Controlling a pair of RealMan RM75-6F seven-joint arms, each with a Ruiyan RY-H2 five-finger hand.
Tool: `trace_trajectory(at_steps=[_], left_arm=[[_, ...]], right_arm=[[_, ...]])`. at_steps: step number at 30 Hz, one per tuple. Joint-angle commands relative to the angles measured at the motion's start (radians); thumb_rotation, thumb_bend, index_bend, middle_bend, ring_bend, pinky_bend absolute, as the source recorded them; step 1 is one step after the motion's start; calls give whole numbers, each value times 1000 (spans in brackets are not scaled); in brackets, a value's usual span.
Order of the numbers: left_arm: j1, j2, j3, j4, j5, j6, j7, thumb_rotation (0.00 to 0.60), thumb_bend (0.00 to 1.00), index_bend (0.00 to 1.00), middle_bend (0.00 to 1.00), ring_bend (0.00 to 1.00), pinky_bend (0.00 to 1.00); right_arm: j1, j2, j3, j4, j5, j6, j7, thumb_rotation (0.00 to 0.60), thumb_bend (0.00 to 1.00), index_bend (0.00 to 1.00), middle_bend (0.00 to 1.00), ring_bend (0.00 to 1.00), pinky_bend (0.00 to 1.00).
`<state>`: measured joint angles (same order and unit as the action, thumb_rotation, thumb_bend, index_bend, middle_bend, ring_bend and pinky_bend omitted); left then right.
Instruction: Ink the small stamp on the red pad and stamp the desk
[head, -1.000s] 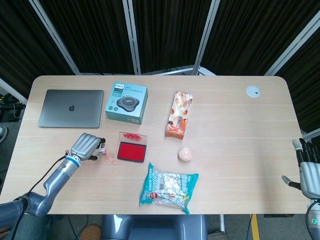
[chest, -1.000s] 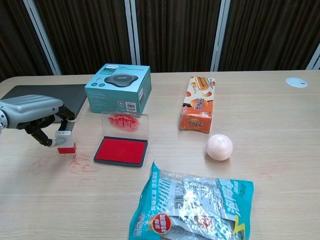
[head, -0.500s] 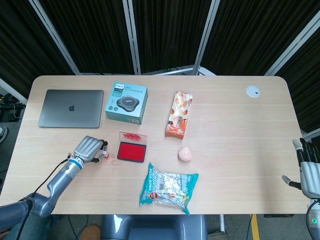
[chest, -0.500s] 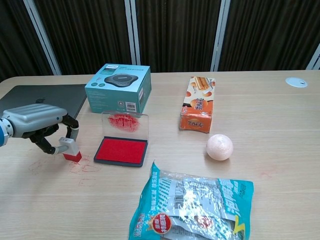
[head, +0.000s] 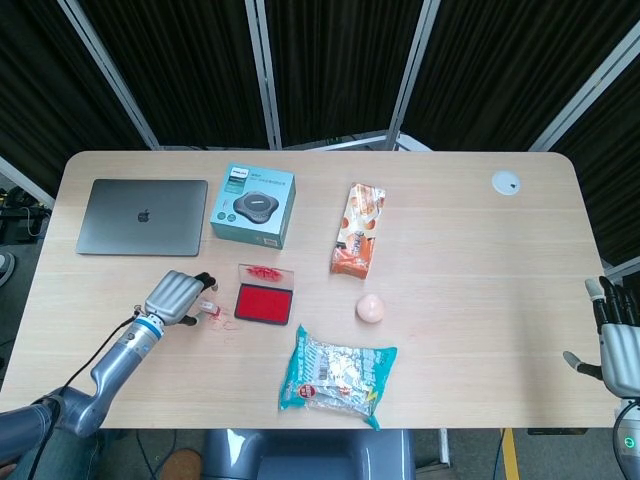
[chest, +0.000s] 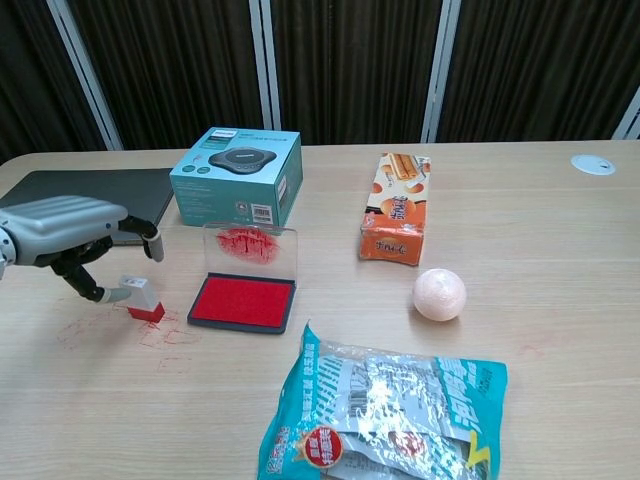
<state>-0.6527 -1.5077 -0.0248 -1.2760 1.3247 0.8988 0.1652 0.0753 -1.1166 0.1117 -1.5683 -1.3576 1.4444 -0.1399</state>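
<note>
Left hand (chest: 62, 232) of mine hovers over the desk (chest: 560, 250) with the fingers spread, and the small stamp (chest: 143, 299) now stands on the wood by itself, tilted a little; only one lower fingertip (chest: 112, 295) seems to touch its white top, and I cannot tell for sure whether there is contact. Half a second ago I still had the stamp pinched between thumb and fingers. My palm hides part of the faint red prints (chest: 165, 333) around the stamp in the head view.

Just right of the stamp lies the red pad (chest: 243, 302), its clear lid (chest: 250, 247) standing up at the far edge, smeared with ink. Far of it sits a teal box (chest: 238, 176), and the laptop (head: 143, 216) lies to the left, partly behind my hand in the chest view.

Right hand (head: 619, 340) of mine is cut off at the right edge of the head view, fingers straight and apart, off the desk. Between the pad and that side, near a pink ball (chest: 439, 294), much of the wood is bare.
</note>
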Motion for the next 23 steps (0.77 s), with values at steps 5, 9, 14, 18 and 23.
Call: trace_trajectory(at_steps=[5, 9, 14, 18, 23], left_arm=[[78, 184, -27, -209, 87, 227, -6, 600, 135, 250, 195, 734, 838], [166, 276, -28, -307, 138, 406, 9, 600, 0, 204, 92, 556, 675], [280, 312, -11, -382, 124, 559, 97, 600, 0, 44, 0, 63, 100], [358, 318, 21, -432, 99, 620, 134, 600, 0, 0, 0, 0, 0], [412, 317, 41, -456, 91, 644, 148, 600, 0, 0, 0, 0, 0]], right_arm=[[-6, 11, -3, -16, -13, 12, 10, 600, 0, 0, 0, 0, 0], [-13, 24, -9, -35, -36, 28, 26, 600, 0, 0, 0, 0, 0], [-17, 37, -15, -54, -57, 36, 46, 600, 0, 0, 0, 0, 0], [-18, 47, -18, -65, -73, 43, 60, 600, 0, 0, 0, 0, 0], [-24, 57, -21, -68, -91, 57, 80, 600, 0, 0, 0, 0, 0]])
